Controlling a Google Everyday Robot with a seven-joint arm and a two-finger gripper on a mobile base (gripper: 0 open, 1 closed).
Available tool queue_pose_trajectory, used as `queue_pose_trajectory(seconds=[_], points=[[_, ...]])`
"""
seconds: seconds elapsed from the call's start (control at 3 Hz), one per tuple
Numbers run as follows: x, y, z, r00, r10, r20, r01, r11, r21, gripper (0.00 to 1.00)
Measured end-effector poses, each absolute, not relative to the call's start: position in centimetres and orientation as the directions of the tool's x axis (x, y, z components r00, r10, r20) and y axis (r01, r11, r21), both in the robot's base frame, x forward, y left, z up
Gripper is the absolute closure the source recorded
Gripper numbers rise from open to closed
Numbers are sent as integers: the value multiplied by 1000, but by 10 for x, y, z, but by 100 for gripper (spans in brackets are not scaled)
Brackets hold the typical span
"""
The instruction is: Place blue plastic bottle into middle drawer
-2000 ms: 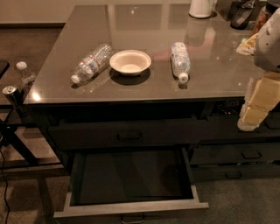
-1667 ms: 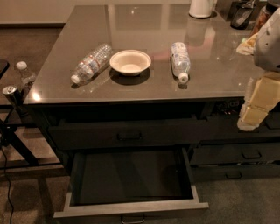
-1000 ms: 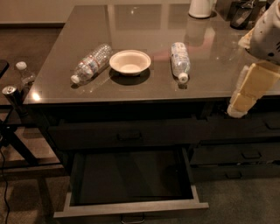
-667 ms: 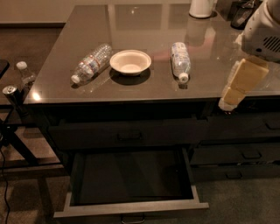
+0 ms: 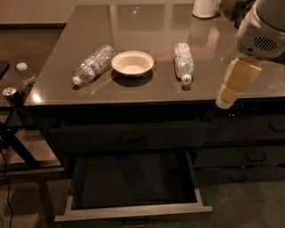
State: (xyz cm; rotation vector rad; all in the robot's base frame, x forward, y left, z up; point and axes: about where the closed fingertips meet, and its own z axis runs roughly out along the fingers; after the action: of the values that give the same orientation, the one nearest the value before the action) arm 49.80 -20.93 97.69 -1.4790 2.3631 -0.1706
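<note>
blue plastic bottle (image 5: 183,62) lies upper centre; gripper (image 5: 223,101) hangs at right, open and empty; middle drawer (image 5: 133,213) pulled out below

Cream pincer (image 5: 230,87), white housing (image 5: 262,31)
The pincer is tapering downward at the frame's right; the rounded housing above is showing dark vent slits.

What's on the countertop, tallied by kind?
Bottles: 2 (blue plastic bottle, ribbed bottle)
Bowls: 1 (white bowl)
White containers: 1 (white container, at the back edge)
Black holders: 1 (mesh holder, at the back right)
Total: at least 5
The tool hovers right of the blue plastic bottle, not touching it.
</note>
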Motion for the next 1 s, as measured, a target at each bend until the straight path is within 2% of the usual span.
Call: queue_pose_trajectory(seconds=[0.33, 0.67, 1.0], points=[[503, -203, 972, -404, -884, -236, -852, 457, -255, 0], [528, -198, 956, -499, -830, -248, -822, 545, -168, 0], [560, -205, 931, -660, -719, -219, -724, 686, -69, 0]])
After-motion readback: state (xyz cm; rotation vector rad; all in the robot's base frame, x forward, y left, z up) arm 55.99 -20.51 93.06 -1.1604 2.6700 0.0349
